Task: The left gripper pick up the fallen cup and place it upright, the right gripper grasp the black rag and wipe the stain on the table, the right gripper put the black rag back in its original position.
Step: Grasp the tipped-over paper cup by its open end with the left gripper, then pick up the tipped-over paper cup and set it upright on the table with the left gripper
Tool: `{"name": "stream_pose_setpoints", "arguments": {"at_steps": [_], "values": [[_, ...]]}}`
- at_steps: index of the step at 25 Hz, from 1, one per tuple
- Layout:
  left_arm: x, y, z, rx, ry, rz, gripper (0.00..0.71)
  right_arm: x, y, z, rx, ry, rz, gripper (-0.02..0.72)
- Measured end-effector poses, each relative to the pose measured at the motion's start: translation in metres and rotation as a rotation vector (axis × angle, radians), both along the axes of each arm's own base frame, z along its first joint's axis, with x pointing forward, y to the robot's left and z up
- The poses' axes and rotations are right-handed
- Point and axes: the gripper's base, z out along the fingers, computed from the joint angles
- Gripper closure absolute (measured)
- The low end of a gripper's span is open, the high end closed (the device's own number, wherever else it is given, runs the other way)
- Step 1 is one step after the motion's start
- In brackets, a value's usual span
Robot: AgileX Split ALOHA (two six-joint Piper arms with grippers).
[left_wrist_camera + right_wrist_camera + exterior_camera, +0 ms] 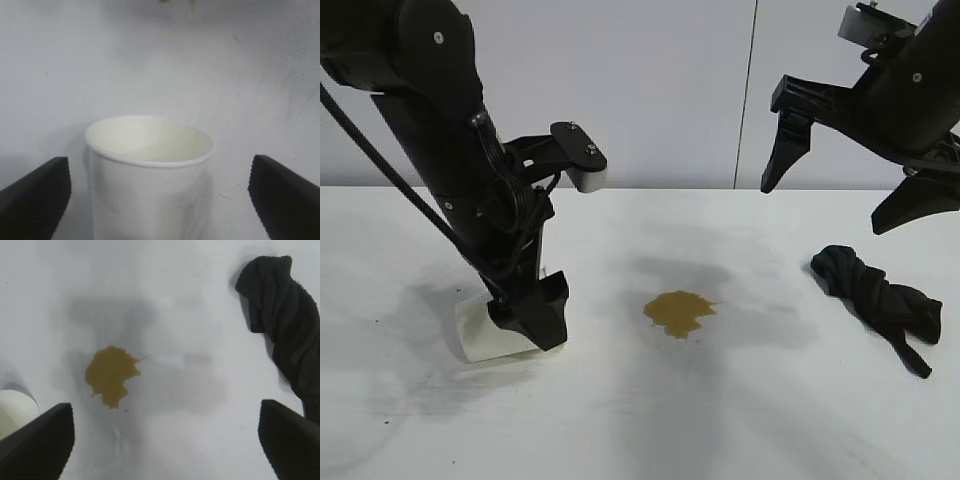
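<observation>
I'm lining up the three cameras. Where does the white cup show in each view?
Exterior view: cup at lower left on the table, behind the left hand.
Left wrist view: cup bottom centre, between the open fingers.
Right wrist view: only its edge, at the left border.
Shared landmark: the stain links the exterior and right wrist views; the left wrist view shows only its edge, at the top border.

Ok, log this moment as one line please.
left tool: open, astride fallen cup | right tool: open, raised above black rag | stain: unwiped on table
</observation>
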Motion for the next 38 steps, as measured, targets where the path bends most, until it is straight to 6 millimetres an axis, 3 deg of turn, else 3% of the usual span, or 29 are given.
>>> {"name": "stream_pose_setpoints", "arguments": {"at_steps": [6,11,18,21,26,30,34,38], "values": [[0.003,-0.001,-0.012,0.003,0.0,0.003,0.028,0.0,0.0,0.0,0.0,0.0,0.0,0.009],[0.003,-0.002,-0.012,0.001,-0.004,0.004,0.198,0.0,0.0,0.0,0.0,0.001,0.0,0.009],[0.004,-0.002,-0.01,-0.001,-0.012,-0.003,0.236,0.0,0.0,0.0,0.0,0.001,0.0,0.009],[0.004,-0.002,0.001,-0.014,-0.037,-0.01,0.241,0.0,0.0,0.0,-0.001,0.004,0.001,0.009],[0.005,0.001,0.044,-0.092,-0.159,-0.037,0.242,0.0,0.0,0.0,-0.001,0.005,0.001,0.009],[0.007,0.008,0.064,-0.211,-0.166,0.001,0.242,0.0,0.0,0.0,-0.001,0.005,0.001,0.009],[0.017,0.026,0.077,-0.366,-0.139,0.06,0.242,0.0,0.0,0.0,-0.001,0.005,0.001,0.009],[0.021,0.049,0.075,-0.522,-0.11,0.007,0.242,0.0,0.0,0.0,-0.001,0.006,0.001,0.009]]}}
